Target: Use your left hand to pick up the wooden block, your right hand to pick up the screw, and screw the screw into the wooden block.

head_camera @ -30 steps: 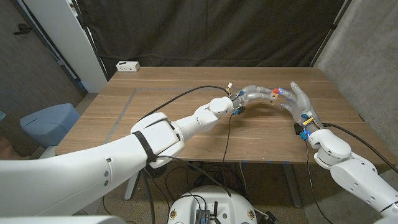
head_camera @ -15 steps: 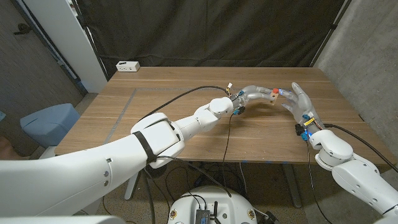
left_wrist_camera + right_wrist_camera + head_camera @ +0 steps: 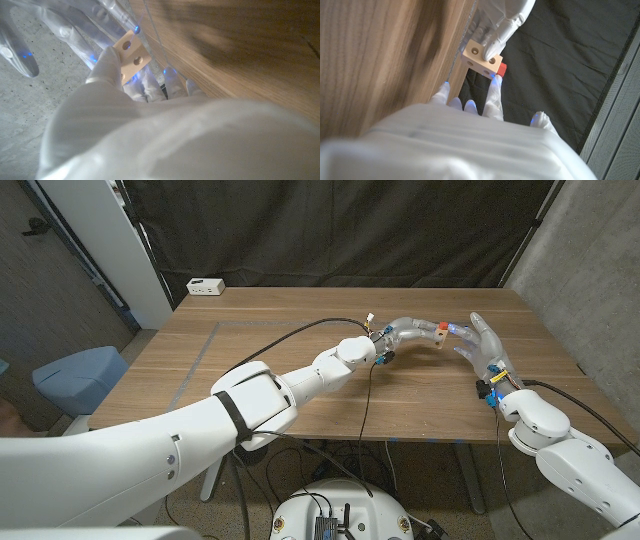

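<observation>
wooden block (image 3: 481, 57) in left hand (image 3: 412, 335), right hand (image 3: 482, 346) fingertips on red screw (image 3: 502, 68)

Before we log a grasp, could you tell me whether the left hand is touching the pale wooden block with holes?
Touching: in the right wrist view the left hand's finger presses on the pale wooden block.

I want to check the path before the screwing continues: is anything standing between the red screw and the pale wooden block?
Nothing visible does. The pale wooden block with round holes is gripped by the left hand, and the red screw sits directly against the block's side, with the right hand fingertips at it. No other object lies between them.
</observation>
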Available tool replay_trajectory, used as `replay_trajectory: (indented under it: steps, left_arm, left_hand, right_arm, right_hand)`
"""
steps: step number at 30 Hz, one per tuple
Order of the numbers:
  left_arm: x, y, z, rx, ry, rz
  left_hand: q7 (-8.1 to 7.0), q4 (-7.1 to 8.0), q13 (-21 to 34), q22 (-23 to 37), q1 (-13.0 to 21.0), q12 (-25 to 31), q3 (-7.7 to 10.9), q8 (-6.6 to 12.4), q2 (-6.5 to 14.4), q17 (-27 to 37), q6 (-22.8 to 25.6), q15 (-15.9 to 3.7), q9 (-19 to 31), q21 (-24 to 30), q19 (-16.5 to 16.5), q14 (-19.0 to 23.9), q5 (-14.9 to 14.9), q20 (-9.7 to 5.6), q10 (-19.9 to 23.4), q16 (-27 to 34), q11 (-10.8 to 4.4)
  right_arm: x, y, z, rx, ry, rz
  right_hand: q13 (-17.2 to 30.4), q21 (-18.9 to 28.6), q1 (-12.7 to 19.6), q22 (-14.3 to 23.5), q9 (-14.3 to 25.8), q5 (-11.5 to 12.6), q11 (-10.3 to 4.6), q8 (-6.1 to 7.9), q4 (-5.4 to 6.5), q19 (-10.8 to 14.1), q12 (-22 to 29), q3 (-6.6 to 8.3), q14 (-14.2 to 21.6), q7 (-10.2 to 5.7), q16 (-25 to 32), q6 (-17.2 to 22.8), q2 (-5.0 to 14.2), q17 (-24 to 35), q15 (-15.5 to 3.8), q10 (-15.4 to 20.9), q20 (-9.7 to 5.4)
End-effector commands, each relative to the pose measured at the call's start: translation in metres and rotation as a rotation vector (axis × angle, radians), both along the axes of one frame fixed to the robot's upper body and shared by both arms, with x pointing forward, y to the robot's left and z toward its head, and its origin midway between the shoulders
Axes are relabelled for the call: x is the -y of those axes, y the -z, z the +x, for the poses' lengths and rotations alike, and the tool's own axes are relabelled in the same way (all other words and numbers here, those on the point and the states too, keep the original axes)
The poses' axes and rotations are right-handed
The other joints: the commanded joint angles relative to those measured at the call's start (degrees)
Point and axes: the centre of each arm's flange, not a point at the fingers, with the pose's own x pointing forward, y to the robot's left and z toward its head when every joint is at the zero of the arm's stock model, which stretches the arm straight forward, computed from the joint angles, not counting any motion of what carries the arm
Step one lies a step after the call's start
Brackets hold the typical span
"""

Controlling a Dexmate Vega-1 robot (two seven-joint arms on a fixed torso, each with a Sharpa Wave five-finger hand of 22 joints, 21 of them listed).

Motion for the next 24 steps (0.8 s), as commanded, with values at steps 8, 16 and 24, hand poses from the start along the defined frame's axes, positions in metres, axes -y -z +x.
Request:
replay_trajectory:
  steps: [8,16,24]
  left_arm:
    - [0.0005,0.0008,-0.0003,0.002,0.002,0.004]
    - [-0.0002,0.0008,0.0,0.0,0.001,0.002]
    - [-0.0017,0.0003,0.0008,0.003,-0.003,-0.001]
  left_hand:
    - [1.79,2.45,0.2,0.2,-0.9,1.0,2.61,0.46,2.3,0.0,4.6,-5.54,0.2,0.0,0.5,0.7,0.3,0.07,0.6,0.0,-0.14]
    - [1.85,2.53,0.3,0.2,-1.0,1.0,2.61,0.48,2.3,0.1,4.7,-5.41,0.2,0.0,0.5,0.6,0.3,0.08,0.6,-0.1,-0.13]
    - [1.94,2.49,0.3,0.2,-1.0,1.0,2.6,0.47,2.3,0.1,4.7,-5.49,0.2,0.0,0.5,0.6,0.3,0.05,0.6,0.0,-0.12]
  right_arm:
    - [-0.0002,0.0004,-0.0018,0.0,-0.018,-0.011]
    - [-0.0005,0.0005,-0.0019,0.002,-0.022,-0.014]
    - [0.0015,0.0014,-0.0042,0.006,-0.003,-0.006]
  right_hand:
    - [0.1,0.4,0.2,0.2,0.2,0.4,-0.23,0.57,0.15,0.4,0.4,-0.19,0.0,0.05,0.2,2.3,0.72,0.1,-0.38,1.2,0.24]
    - [0.1,0.2,0.3,0.2,0.2,0.4,-0.25,0.79,0.15,0.1,0.2,-0.19,-0.2,-0.24,0.1,3.7,0.76,0.0,-0.4,1.3,0.44]
    - [0.1,0.1,0.4,0.2,0.2,0.5,-0.3,0.67,0.14,-0.1,0.1,-0.16,-0.3,-0.21,0.0,4.0,0.84,0.0,-0.41,1.4,0.53]
